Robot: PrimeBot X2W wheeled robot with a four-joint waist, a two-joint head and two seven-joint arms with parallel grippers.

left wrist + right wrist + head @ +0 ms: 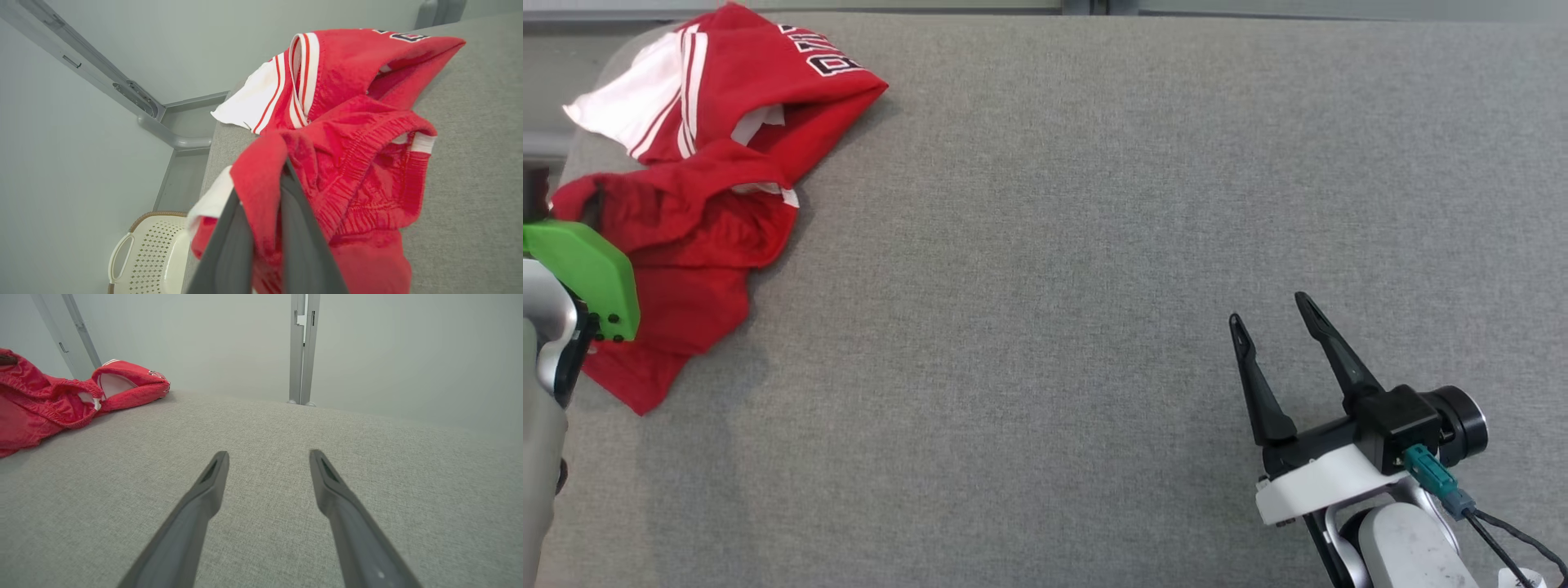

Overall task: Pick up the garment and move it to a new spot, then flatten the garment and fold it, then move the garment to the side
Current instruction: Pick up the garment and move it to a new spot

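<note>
Since the left end effector (263,181) is clenched on a fold of the red garment (711,188), which lies crumpled at the far left corner of the grey surface (1094,245), the lift should probably go straight up first. That way the cloth clears the edge rather than dragging off it. Only a small pinch near the elastic waistband seems caught, so a slow rise would show whether it holds. The open middle of the surface looks the sensible new spot. The right end effector (1267,309) hovers released over the near right, well apart from the cloth. The surface is a felt-like grey fabric. Beyond its left edge a pale perforated basket (151,249) stands on the floor. Plain pale walls and a grey metal post (302,347) lie behind.
</note>
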